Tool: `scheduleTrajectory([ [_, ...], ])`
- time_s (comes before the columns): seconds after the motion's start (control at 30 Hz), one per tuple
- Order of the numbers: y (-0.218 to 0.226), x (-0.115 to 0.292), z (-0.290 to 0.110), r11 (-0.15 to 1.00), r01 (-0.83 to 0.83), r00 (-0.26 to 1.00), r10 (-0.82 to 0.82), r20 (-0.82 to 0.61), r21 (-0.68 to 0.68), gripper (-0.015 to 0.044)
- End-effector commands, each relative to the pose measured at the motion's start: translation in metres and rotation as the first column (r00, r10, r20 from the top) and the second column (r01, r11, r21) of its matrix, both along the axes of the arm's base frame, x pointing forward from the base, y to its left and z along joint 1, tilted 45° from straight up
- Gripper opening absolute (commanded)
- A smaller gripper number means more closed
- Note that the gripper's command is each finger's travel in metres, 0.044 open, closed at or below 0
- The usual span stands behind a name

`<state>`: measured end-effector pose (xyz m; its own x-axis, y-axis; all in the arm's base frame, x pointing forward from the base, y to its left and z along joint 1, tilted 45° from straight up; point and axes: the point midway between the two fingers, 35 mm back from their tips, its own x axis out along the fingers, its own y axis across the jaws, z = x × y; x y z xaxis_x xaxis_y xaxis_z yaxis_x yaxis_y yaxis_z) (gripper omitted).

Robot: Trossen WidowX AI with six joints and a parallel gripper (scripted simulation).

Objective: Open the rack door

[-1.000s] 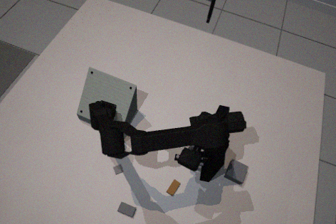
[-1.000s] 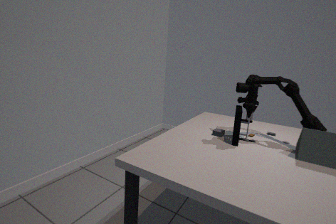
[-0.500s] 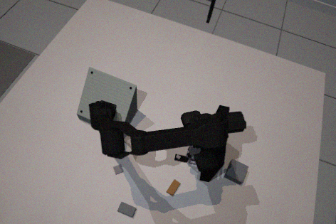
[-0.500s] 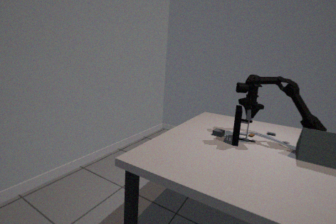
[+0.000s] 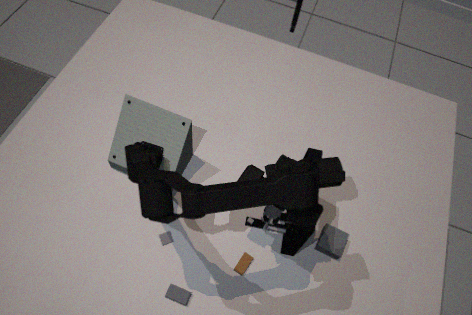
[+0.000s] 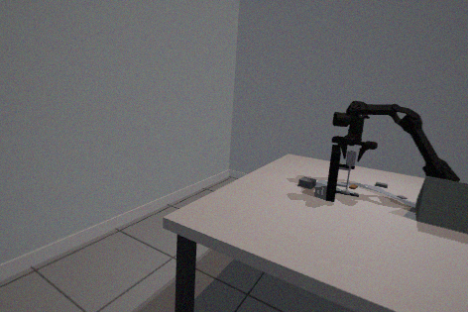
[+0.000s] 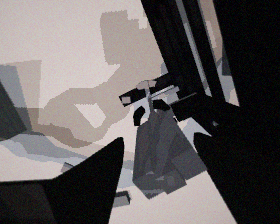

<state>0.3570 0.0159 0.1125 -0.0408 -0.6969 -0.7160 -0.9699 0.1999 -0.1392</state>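
Observation:
The upright grey handle (image 5: 272, 212) (image 6: 351, 159) (image 7: 161, 157) stands on a thin stem beside the tall black rack structure (image 5: 300, 233) (image 6: 333, 174) (image 7: 163, 30). My gripper (image 6: 352, 156) (image 7: 158, 139) is open, pointing down over the handle. Its fingers stand apart on either side of the handle's upper part, with a visible gap at each side in the wrist view. In the top view the arm hides most of the fingers. Door and frame are both dark and overlap, so the door's exact angle cannot be told.
A grey-green box (image 5: 150, 126) (image 6: 441, 204) (image 7: 6, 102) stands near the arm's base. A grey block (image 5: 332, 241) (image 6: 307, 182) lies close beside the rack. An orange block (image 5: 243, 264) (image 6: 353, 186) and two small grey blocks (image 5: 178, 294) (image 5: 166, 238) lie on the table (image 5: 240, 81) (image 6: 278, 229).

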Motion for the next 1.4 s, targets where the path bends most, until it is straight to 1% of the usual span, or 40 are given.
scheduleTrajectory([
  [0.0,0.0003,0.0013,-0.0027,0.989,-0.147,0.979,0.148,-0.142,0.022,0.0285],
  [0.17,0.0003,0.0013,-0.0027,0.947,-0.312,0.898,0.319,-0.302,0.072,0.0285],
  [0.23,0.0003,0.0013,-0.0026,0.932,-0.352,0.868,0.361,-0.341,0.089,0.0285],
  [0.47,0.0003,0.0013,-0.0026,0.929,-0.357,0.864,0.366,-0.346,0.092,0.0285],
  [1.37,0.0003,0.0013,-0.0026,0.929,-0.357,0.864,0.366,-0.346,0.092,0.0105],
])
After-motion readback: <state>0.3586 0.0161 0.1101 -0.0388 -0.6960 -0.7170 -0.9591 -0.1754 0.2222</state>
